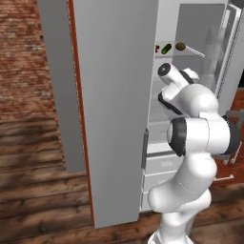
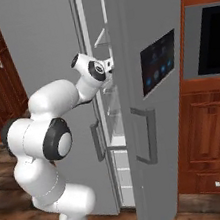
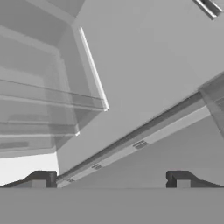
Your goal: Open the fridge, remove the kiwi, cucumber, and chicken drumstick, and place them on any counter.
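fridge (image 1: 114, 95): right door open; I am reaching in.
cucumber (image 1: 166, 48): on a high shelf, kiwi (image 1: 180, 46) just beside it.
gripper (image 3: 111, 179): wide, holding nothing.
next: I think I must push the right door open wider.

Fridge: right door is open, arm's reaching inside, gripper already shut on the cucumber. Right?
Not quite. The fridge is open and the arm reaches in, but the gripper is open and empty: the hand view shows its fingertips wide apart with nothing between them. In the left base view the cucumber lies on a shelf beside the kiwi.
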